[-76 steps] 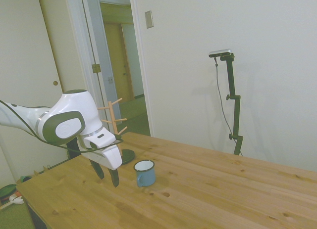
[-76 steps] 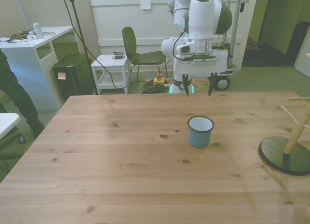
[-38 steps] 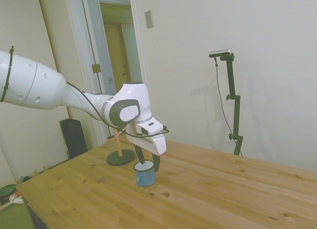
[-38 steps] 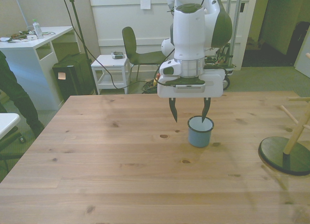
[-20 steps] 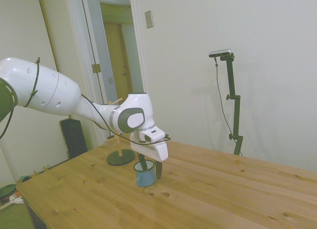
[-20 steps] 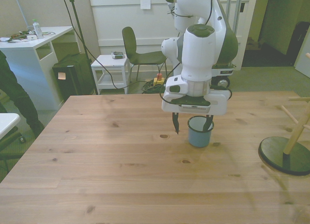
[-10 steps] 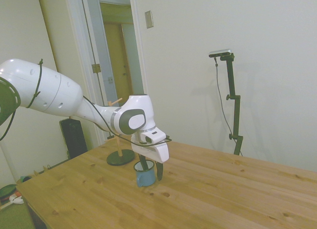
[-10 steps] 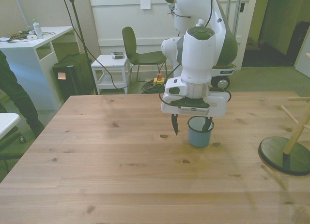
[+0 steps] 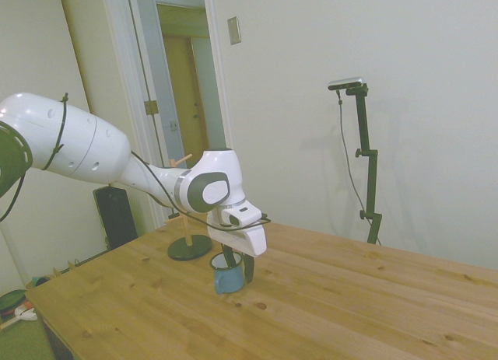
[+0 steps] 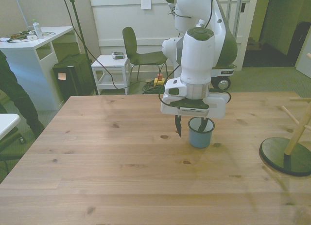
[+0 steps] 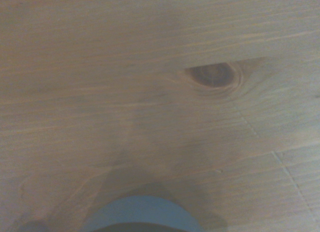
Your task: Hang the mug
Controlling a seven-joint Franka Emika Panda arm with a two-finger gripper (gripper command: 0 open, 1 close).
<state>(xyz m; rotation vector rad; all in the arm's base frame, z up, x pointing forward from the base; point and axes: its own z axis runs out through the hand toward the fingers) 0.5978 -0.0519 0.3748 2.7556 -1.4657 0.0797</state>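
The mug point(image 10: 200, 133) stands upright on the wooden table point(image 10: 121, 176), and the gripper point(image 10: 190, 126) hangs low over it with its fingers spread apart, one dipping inside the mug's rim and the other outside the mug on the front view's left.

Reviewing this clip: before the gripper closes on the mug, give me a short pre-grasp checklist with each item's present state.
1. Mug upright on the table: ok.
2. Gripper open: ok.
3. Fingers straddle the mug wall, one inside, one outside on the front view's left: ok.
4. Fingers low enough on the wall for a firm pinch: ok.
5. Handle clear of the fingers: cannot tell, handle not visible.
6. Mug rack standing, pegs free: ok.
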